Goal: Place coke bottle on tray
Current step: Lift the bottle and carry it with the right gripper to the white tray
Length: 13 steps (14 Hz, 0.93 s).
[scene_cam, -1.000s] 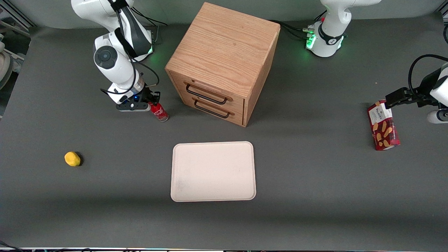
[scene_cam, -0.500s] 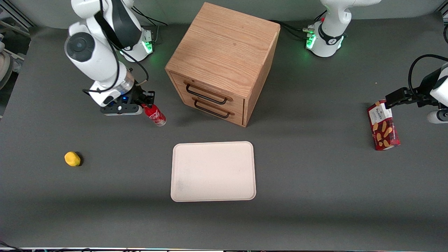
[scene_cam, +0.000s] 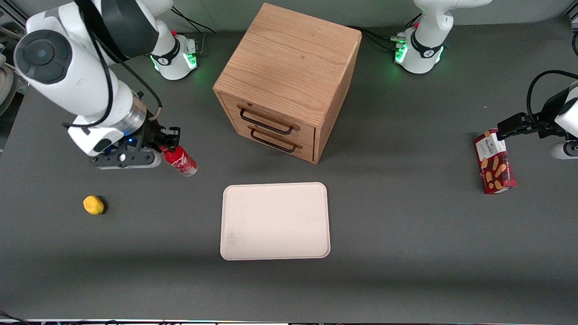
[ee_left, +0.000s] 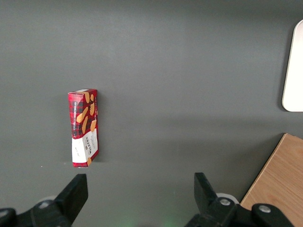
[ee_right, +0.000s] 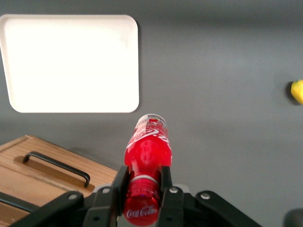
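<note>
- The bottle's cap end is hidden only in the front view: there the gripper (scene_cam: pixel 168 145) covers the neck of the coke bottle (scene_cam: pixel 179 161), so only its red body and base show.
- In the right wrist view the wooden drawer cabinet (ee_right: pixel 42 184) is cut off at the frame edge, and the small yellow object (ee_right: pixel 297 91) is only partly in frame.
- The gripper's two fingers (ee_right: pixel 166 182) press against either side of the bottle (ee_right: pixel 147 156), clamped on its upper part near the label.
- The bottle is held in the air above the dark table (scene_cam: pixel 406 234), toward the working arm's end of it relative to the tray (scene_cam: pixel 274 221), and farther from the front camera than the tray.
- Its long axis is tilted rather than upright: the base points downward and slants toward the tray, the gripped end leaning back toward the arm.
- The tray lies flat in front of the cabinet (scene_cam: pixel 289 76), nearer the front camera.
- The yellow object (scene_cam: pixel 93 205) rests on the table, well apart from the tray.
</note>
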Motion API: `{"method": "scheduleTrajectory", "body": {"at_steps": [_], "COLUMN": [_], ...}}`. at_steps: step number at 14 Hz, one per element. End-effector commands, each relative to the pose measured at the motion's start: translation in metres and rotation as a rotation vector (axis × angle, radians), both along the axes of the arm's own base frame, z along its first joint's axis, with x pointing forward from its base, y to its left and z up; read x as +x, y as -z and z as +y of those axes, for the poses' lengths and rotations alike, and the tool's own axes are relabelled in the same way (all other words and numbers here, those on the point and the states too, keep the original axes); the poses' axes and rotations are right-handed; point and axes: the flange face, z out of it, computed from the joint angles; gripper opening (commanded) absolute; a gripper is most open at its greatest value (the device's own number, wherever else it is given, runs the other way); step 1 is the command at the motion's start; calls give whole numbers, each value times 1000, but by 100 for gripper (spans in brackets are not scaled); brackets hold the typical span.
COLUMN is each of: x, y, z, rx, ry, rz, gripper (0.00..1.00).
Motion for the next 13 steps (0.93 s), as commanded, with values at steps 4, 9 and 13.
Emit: {"method": "scheduleTrajectory", "body": {"at_steps": [4,9,13], "x": [65,101,122], "y": [31,92,145], "z": [11,23,36], "rx": [29,55,79], "ry": [-59,-126,-145], "rz": [-57,-109,-144], "gripper": [0,0,0]}}
